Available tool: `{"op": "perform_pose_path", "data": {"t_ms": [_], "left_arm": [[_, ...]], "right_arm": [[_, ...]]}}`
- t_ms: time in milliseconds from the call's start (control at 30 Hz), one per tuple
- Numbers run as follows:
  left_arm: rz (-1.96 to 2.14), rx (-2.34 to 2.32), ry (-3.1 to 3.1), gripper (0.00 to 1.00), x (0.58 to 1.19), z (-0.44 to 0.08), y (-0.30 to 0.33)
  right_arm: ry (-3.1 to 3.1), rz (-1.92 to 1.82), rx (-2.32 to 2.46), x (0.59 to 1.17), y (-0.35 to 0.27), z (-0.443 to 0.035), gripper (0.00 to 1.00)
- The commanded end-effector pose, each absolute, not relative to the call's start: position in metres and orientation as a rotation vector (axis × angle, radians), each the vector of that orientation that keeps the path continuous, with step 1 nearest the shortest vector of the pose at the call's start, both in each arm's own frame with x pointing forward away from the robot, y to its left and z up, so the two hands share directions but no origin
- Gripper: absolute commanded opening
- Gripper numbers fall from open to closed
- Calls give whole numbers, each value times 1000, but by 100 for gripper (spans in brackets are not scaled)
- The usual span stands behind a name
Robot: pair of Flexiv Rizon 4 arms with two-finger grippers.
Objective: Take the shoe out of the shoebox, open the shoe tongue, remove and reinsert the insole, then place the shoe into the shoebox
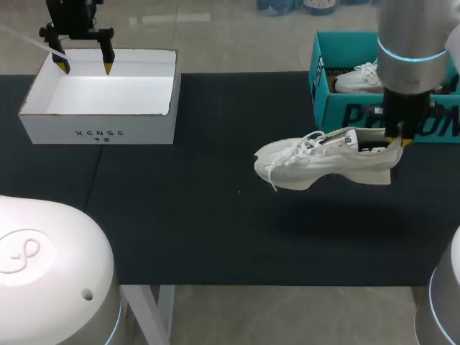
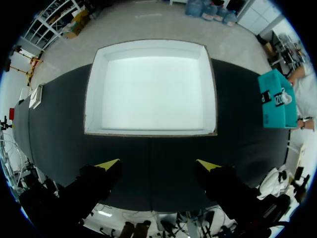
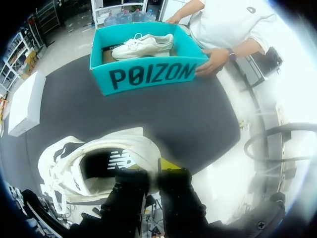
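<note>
Evidently the white shoe [image 1: 323, 162] was held by its heel in the clamped right gripper [image 1: 399, 138], clear of the mat [image 1: 180, 215], just beside the teal shoebox [image 1: 327, 108], toe pointed toward the distant left gripper [image 1: 85, 66], which was spread wide and empty.

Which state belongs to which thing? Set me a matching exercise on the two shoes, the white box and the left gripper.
Things:
1 near shoe
2 far shoe
3 white box
4 left gripper

States:
A open, above the white box
B lying in the teal shoebox
C empty, on the table
D held at the heel by the right gripper, off the table

Pairs: 1-D, 2-B, 3-C, 4-A
</note>
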State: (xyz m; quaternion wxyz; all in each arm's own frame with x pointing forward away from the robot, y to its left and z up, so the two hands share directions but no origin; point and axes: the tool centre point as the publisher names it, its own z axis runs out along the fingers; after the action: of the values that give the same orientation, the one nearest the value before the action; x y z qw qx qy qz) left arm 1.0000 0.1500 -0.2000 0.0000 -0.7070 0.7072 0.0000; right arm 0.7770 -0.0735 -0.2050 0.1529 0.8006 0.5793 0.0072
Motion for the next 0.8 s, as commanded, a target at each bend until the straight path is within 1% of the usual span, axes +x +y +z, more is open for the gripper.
{"op": "perform_pose_path", "data": {"t_ms": [33,500,800], "left_arm": [[0,-2221,2222,100,1000,-200,150],[0,-2221,2222,100,1000,-200,150],[0,-2221,2222,100,1000,-200,150]], "right_arm": [[1659,6,2294,779,-58,-218,0],[1684,-32,2276,789,-22,-248,0],[1651,-55,2295,801,-16,-270,0]]}}
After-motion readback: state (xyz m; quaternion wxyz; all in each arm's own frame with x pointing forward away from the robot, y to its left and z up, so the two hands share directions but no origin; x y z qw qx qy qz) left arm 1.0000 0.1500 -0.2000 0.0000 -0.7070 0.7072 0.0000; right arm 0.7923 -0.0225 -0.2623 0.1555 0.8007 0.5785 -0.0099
